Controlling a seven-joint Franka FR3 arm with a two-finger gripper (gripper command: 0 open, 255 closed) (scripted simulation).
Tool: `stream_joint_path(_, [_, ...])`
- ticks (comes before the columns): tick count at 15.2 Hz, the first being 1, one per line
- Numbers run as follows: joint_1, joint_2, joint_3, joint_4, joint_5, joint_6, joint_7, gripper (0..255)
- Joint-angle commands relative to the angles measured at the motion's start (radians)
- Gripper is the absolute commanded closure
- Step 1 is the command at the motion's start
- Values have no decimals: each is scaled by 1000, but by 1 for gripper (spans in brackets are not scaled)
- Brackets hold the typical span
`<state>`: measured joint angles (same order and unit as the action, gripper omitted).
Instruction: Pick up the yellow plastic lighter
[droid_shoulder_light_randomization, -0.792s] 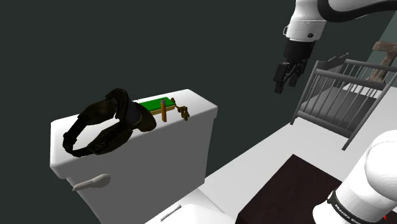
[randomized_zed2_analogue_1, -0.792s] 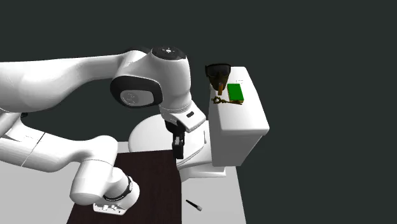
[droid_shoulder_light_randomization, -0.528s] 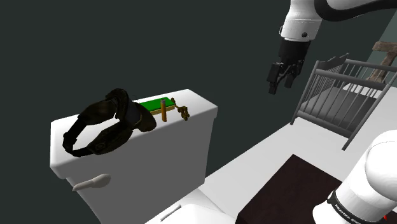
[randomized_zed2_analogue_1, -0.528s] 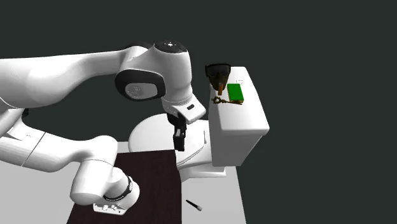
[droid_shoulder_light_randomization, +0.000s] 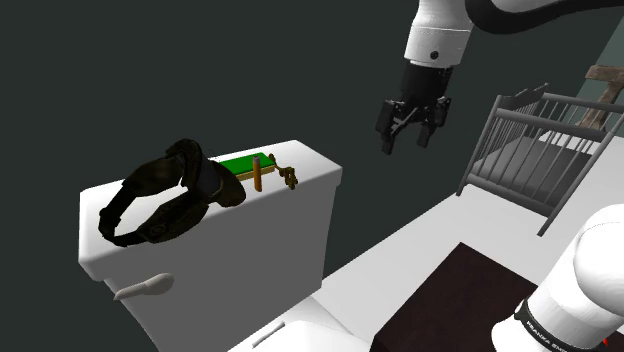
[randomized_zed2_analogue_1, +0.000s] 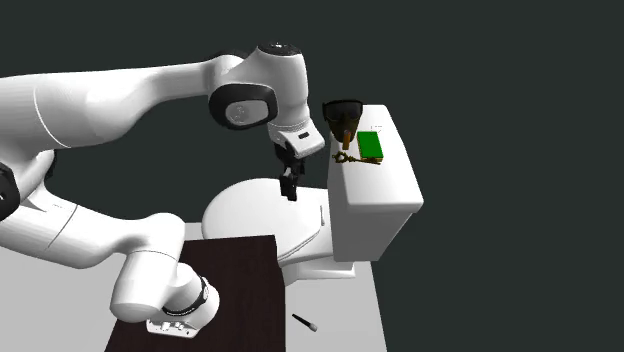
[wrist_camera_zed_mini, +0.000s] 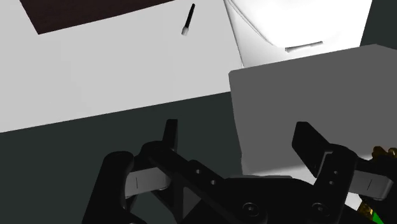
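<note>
The lighter (droid_shoulder_light_randomization: 257, 178) is a thin yellow-brown stick standing upright on the white toilet tank lid (droid_shoulder_light_randomization: 310, 170), between a green flat object (droid_shoulder_light_randomization: 243, 164) and a small bunch of keys (droid_shoulder_light_randomization: 287, 174). Black headphones (droid_shoulder_light_randomization: 165, 192) lie on the lid to the shoulder view's left of them. In the second exterior view the lighter (randomized_zed2_analogue_1: 346, 135) stands beside the green object (randomized_zed2_analogue_1: 371, 146). My gripper (droid_shoulder_light_randomization: 402, 140) hangs open in the air, off the tank's right end in the shoulder view and a little higher than the lid, holding nothing. In the wrist view the gripper (wrist_camera_zed_mini: 238, 130) points down past the tank's edge (wrist_camera_zed_mini: 299, 95).
A grey railed crib (droid_shoulder_light_randomization: 530, 150) stands at the shoulder view's right. The dark brown stand top (droid_shoulder_light_randomization: 460, 300) is below the arm. The toilet seat lid (randomized_zed2_analogue_1: 260, 210) lies under the gripper. A small black pen (randomized_zed2_analogue_1: 305, 322) lies on the white floor.
The gripper has moved up and toward the shoulder view's left, closer to the tank, and has turned at the wrist. Its fingers remain open. Nothing on the tank moved.
</note>
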<state>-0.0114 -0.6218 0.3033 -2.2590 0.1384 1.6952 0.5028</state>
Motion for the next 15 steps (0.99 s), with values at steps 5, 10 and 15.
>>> stream_joint_path(5, [-26,140,138,125,29,62,249,0])
stream_joint_path(10, [-59,296,258,272,-8,101,468,0])
stream_joint_path(15, [-81,497,376,462,-121,115,710,0])
